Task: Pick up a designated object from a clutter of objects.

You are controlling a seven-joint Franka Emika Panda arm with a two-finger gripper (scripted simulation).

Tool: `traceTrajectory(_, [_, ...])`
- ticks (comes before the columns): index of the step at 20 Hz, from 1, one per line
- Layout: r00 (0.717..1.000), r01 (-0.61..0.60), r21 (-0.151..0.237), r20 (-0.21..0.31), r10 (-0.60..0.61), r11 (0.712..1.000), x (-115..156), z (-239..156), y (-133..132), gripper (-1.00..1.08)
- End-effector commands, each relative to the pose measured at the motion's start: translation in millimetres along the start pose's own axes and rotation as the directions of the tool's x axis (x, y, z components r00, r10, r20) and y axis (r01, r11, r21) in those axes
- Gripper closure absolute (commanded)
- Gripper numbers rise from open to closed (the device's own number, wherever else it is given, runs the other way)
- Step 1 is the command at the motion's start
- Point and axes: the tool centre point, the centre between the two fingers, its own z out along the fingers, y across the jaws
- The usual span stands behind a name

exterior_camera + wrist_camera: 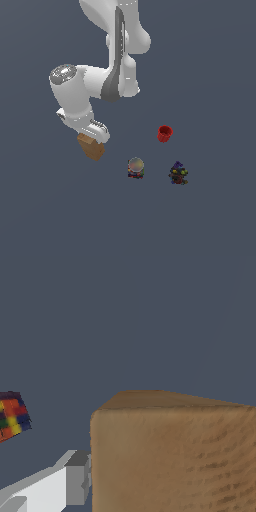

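Block: the tan-brown block [92, 148] sits under the arm's wrist, toward the exterior view's left of the table [45, 215], no table edge or corner in frame to place it by.
Handling: plain flat faces and a grainy, wood- or cardboard-like skin suggest a stiff, light, not slippery, not fragile thing.
Hold: two opposite upright faces, near the top, look the best purchase.
Claw: the claw [95, 134] is down at the block; the wrist view shows one pale finger [75, 478] just beside a face, the other hidden, so I cannot tell whether it grips.
Neighbours: red cup [165, 133], multicoloured cube and dark figurine [178, 173] stand well apart.
Surface: flat, uniform blue-grey, with free room around the block.
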Motion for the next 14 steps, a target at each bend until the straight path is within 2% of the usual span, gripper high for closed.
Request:
traceTrajectory(1, [1.0, -0.001, 0.0, -0.001, 0.001, 1.0, 0.7, 5.8, 0.2, -0.92])
traceTrajectory(3, [1.0, -0.001, 0.0, -0.001, 0.001, 1.0, 1.0, 7.0, 0.0, -0.92])
traceTrajectory(4, [1.0, -0.001, 0.0, -0.001, 0.001, 1.0, 1.0, 7.0, 0.0, 1.08])
traceTrajectory(14, [1.0, -0.001, 0.001, -0.001, 0.001, 1.0, 0.5, 5.9, -0.2, 1.08])
